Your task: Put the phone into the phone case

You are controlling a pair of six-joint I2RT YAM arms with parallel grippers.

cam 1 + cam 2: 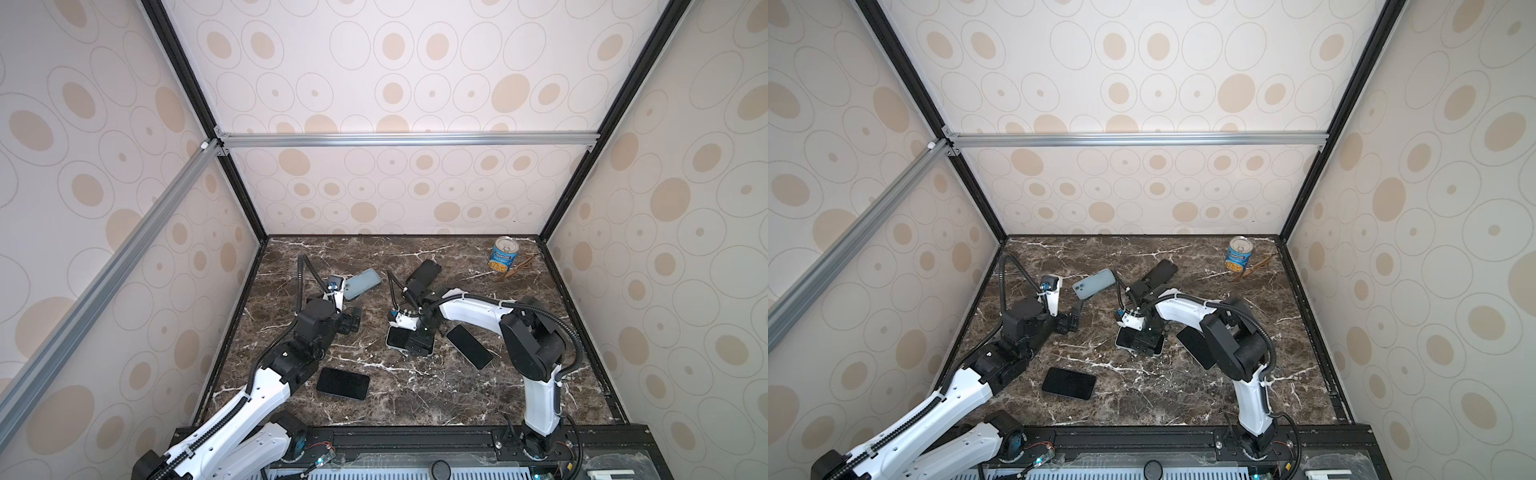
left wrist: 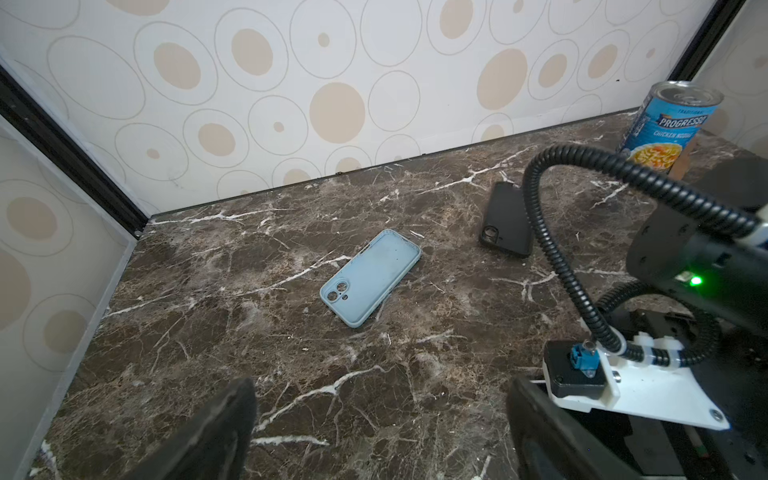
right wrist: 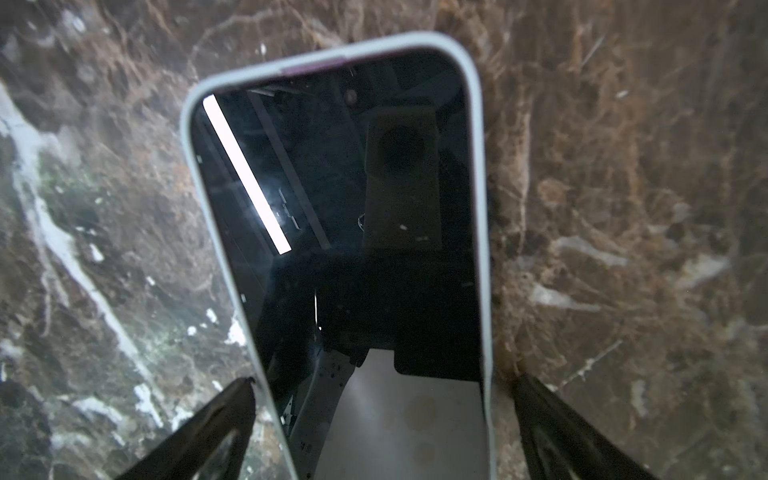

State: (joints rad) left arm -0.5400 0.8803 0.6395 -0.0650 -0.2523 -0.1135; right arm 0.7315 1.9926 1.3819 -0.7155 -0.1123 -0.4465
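A phone in a pale case (image 3: 340, 187) lies screen up mid-table (image 1: 395, 337), and a maroon strip of it shows along the case's far rim. My right gripper (image 3: 384, 386) is open and straddles its near end, one finger on each long side. Lying open side up, an empty light blue case (image 2: 370, 278) is at the back left (image 1: 362, 283). Just in front of it, my left gripper (image 2: 382, 399) hangs open over bare marble (image 1: 351, 322). An empty black case (image 1: 424, 272) lies behind the right arm.
One bare black phone (image 1: 343, 383) lies near the front left by the left arm. A second black phone (image 1: 468, 346) sits beside the right arm's elbow. A soup can (image 1: 505, 254) and thin brown sticks (image 1: 515, 269) stand at the back right corner. Patterned walls enclose the table.
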